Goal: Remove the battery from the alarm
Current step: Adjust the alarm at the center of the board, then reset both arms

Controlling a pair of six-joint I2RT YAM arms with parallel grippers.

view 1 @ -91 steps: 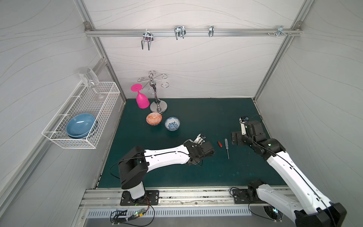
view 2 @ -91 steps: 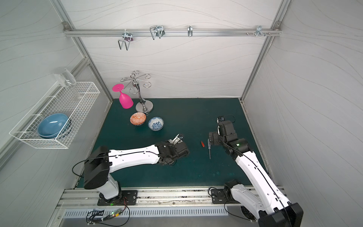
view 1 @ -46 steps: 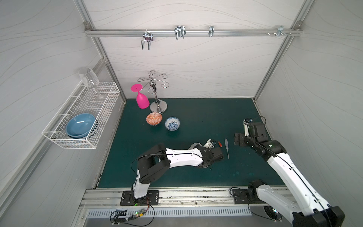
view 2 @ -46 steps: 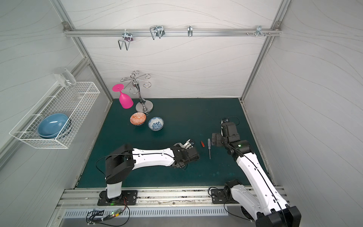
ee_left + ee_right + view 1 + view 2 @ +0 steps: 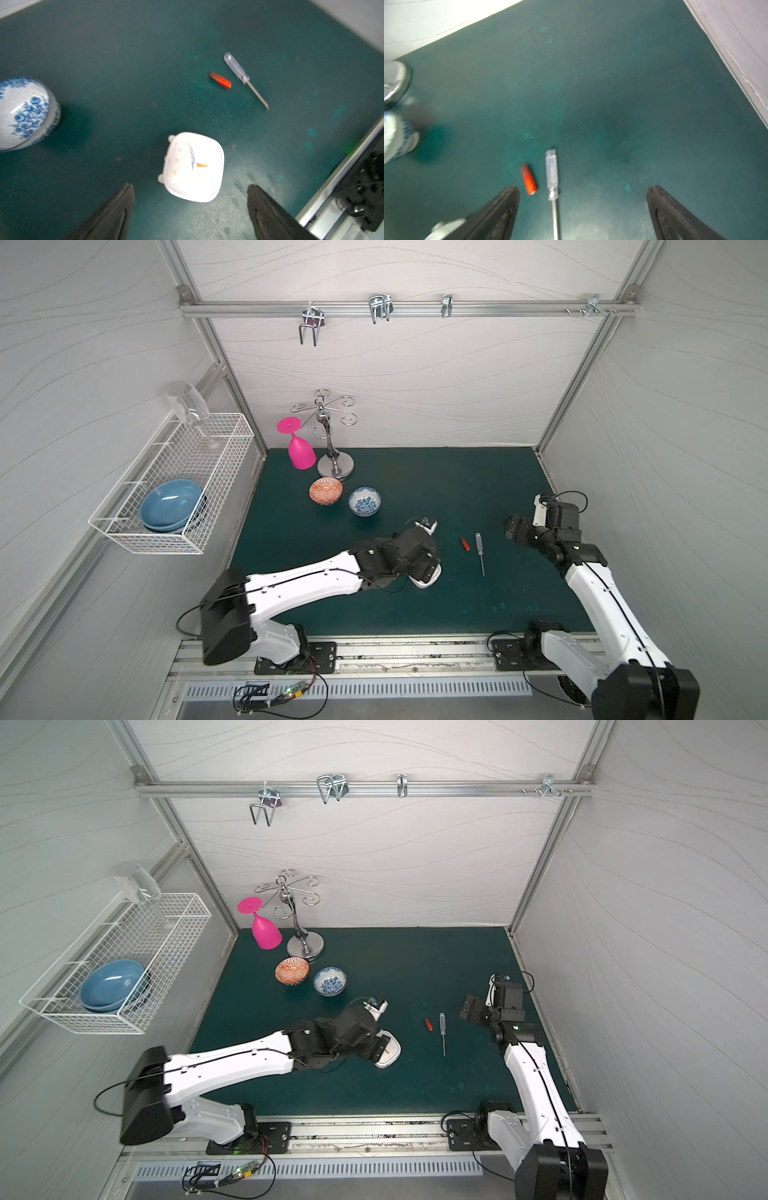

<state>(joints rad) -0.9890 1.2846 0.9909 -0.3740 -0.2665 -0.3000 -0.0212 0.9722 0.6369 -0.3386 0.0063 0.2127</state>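
Right wrist: battery [image 5: 529, 179] lies lengthwise alongside screwdriver [image 5: 552, 176].

Locate the green mat [image 5: 415, 489]. The alarm [image 5: 430, 578] lies face-up near centre; battery [image 5: 465, 544] and screwdriver [image 5: 480, 551] at its 2 o'clock; orange bowl [image 5: 326, 490], blue bowl [image 5: 364, 501], pink glass [image 5: 300, 450], rack [image 5: 335, 466] at 11 o'clock.

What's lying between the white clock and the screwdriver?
The battery, touching neither the alarm nor the screwdriver; the left wrist view shows it.

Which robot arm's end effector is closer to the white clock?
Left. The left end effector hangs open over the alarm; the right end effector sits apart, past the battery and screwdriver.
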